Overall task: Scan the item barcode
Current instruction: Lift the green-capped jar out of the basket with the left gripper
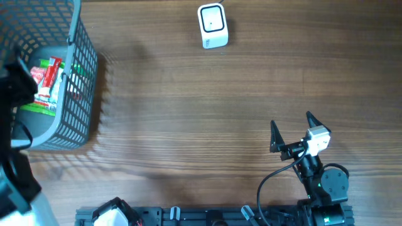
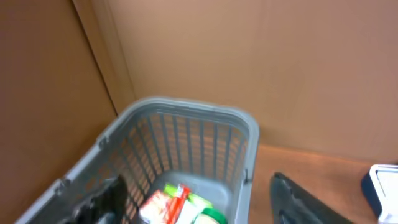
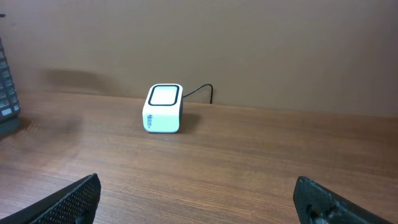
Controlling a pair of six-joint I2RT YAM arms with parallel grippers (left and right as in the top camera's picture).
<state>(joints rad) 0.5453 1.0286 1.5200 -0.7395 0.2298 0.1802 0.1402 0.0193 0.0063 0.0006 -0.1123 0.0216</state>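
The items, red, white and green packets (image 1: 47,81) (image 2: 180,205), lie in the bottom of a grey mesh basket (image 1: 85,75) (image 2: 199,115) at the table's left edge. My left gripper (image 2: 199,214) hangs above the basket's inside, open, one finger (image 2: 102,202) over the basket's left wall and the other outside its right wall, nothing held. In the overhead view it shows only as a black shape (image 1: 22,81) at the left edge. The white barcode scanner (image 1: 212,25) (image 3: 164,109) stands at the far middle. My right gripper (image 1: 292,132) (image 3: 202,211) is wide open over bare wood, near right.
The scanner's black cable (image 3: 202,90) runs off behind it toward the brown back wall. Brown board walls rise behind and left of the basket (image 2: 56,93). A black rail (image 1: 207,216) lines the table's front edge.
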